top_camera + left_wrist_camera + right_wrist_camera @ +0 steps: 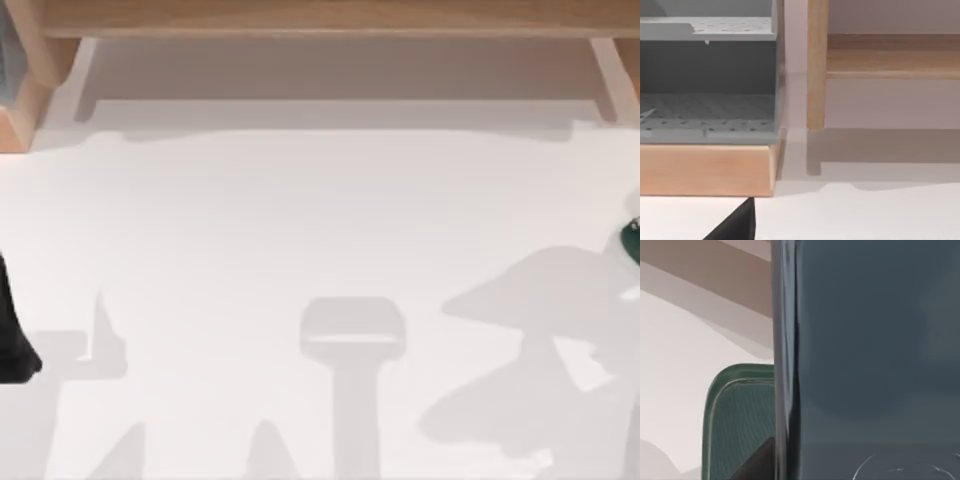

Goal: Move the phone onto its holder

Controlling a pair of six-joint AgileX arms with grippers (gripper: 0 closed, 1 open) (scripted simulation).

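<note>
Close against our right wrist camera stands the phone [875, 350], its dark glossy face upright, a green holder [740, 425] just beyond it. Green shows at the table's [320, 220] right edge. Our left arm [12, 330] sits at the left edge.

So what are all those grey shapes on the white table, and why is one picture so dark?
In the top view, the grey shapes are shadows on the white table, some arm-shaped, cast from overhead. In the right wrist view, the phone sits very close, glossy dark grey-blue, with a green holder behind. The left wrist view is evenly lit, showing a grey rack.
</note>
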